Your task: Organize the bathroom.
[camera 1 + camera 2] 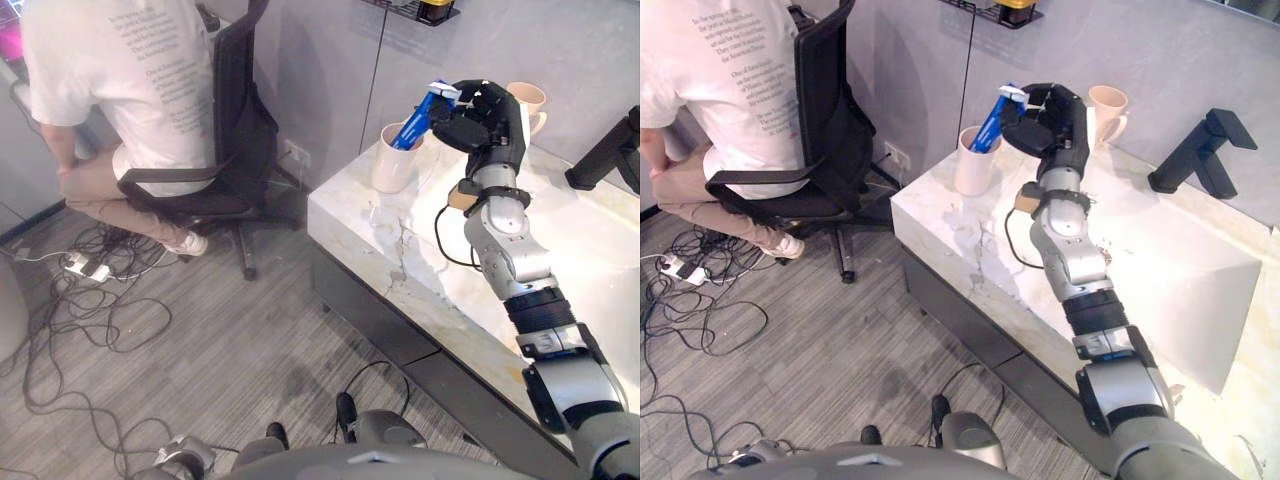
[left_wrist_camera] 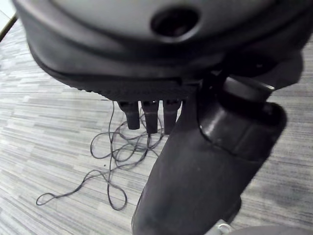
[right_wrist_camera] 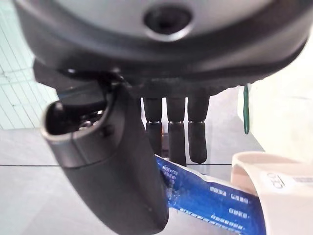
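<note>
Your right hand (image 1: 478, 112) is curled round a blue tube (image 1: 415, 122), thumb and fingers pinching it; the tube's lower end is hidden inside the white cup (image 1: 392, 160) at the corner of the marble counter (image 1: 400, 245). A beige mug (image 1: 1108, 108) stands behind, partly covered. Your left hand (image 2: 156, 105) hangs over the floor, fingers curled, holding nothing.

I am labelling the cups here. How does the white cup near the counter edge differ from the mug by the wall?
The white cup is tall, without a visible handle; the beige mug has a handle. The cup holds the lower end of a blue tube gripped by the right hand; what the mug holds is hidden. Both stand upright on the marble counter.
</note>
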